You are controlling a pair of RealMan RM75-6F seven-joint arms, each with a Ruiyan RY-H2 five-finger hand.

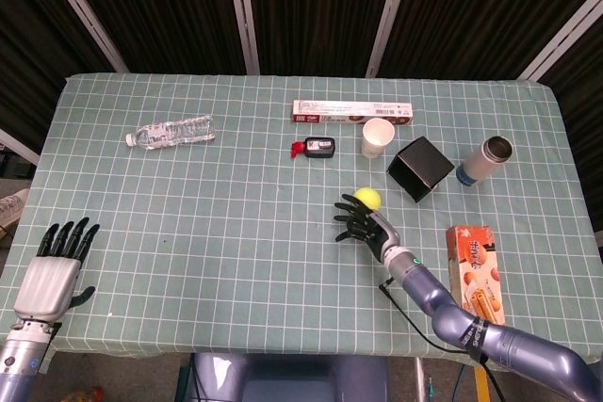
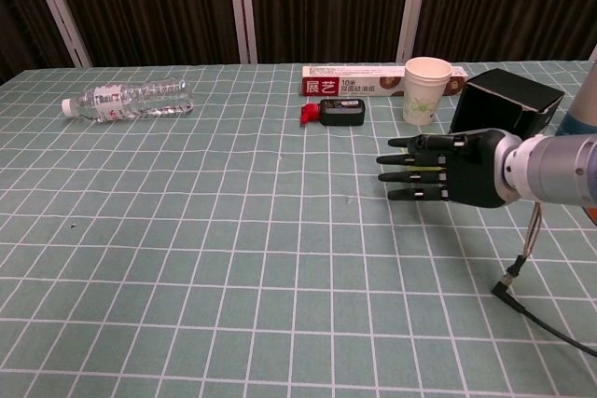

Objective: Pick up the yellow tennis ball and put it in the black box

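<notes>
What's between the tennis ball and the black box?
Only bare tablecloth lies between the tennis ball and the black box, clearest in the head view.

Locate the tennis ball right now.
Head view: the yellow tennis ball sits right of table centre, at the right robot hand fingertips, just left of the black box.

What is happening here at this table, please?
The right robot hand is at the yellow tennis ball, fingers stretched out beside it; whether it touches the ball cannot be told. The ball lies on the table, a short way from the black box, which is on its side near a paper cup. The left robot hand hangs open at the table's near edge, holding nothing.
</notes>
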